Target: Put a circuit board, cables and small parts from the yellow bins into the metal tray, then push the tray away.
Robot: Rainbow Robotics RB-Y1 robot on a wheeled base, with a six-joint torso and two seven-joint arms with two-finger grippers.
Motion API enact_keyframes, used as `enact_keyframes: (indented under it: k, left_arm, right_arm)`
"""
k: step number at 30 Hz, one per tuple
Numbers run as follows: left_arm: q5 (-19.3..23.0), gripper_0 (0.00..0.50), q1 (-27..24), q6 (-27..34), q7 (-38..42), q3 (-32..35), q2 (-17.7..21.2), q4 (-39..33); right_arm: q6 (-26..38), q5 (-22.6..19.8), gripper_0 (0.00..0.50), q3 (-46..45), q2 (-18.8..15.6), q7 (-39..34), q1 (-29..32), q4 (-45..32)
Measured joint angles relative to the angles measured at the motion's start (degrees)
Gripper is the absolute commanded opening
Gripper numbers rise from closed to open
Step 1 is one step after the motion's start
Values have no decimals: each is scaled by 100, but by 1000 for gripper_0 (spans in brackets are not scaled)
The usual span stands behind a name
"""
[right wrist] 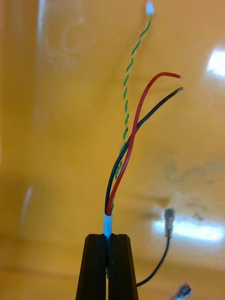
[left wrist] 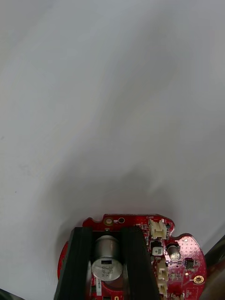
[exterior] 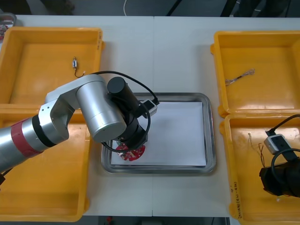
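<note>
Left gripper (left wrist: 107,233) releasing round red circuit board (left wrist: 185,257) inside white-lined metal tray (exterior: 210,136), right gripper (right wrist: 107,237) right of tray pinching red-and-black cable (right wrist: 135,123).

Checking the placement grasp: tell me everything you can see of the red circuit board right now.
The circuit board is round and red with a notched edge, carrying white connectors, black chips, gold-ringed holes and a silver cylindrical can. The left gripper is opening around that can, a finger each side. It sits level at the near left corner of the metal tray, over its white inside; whether it touches is unclear. The right gripper is shut on cables over a yellow bin.
</note>
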Motion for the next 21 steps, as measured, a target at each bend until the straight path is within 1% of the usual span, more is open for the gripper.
enact_keyframes:
  k: [1, 3, 5, 11, 14, 16, 21]
  left_arm:
    - [-3, 497, 0, -1, 4, 0, -1, 0]
    - [-13, 500, 0, -2, 26, 0, -4, 0]
    - [-21, 500, 0, -2, 112, 0, -8, 0]
    - [-22, 500, -1, -3, 458, 0, -14, -1]
    - [-22, 500, -5, 20, 528, 3, -15, -15]
    - [-18, 500, -8, 156, 531, 36, -15, -70]
    - [70, 500, -9, 877, 531, 438, -19, -370]
  right_arm:
    - [140, -25, 0, -76, 0, 0, -12, -111]
    - [460, -114, 0, -226, 0, 0, -62, -318]
    - [751, -313, 0, -388, 0, 0, -139, -489]
    - [1726, -1258, 0, -1062, -2, 1, -541, -728]
    - [1839, -1681, 0, -1382, -39, 1, -788, -741]
    - [1840, -1933, 0, -1541, -104, 1, -943, -743]
    - [1844, -2420, 0, -1768, -409, 1, -1250, -746]
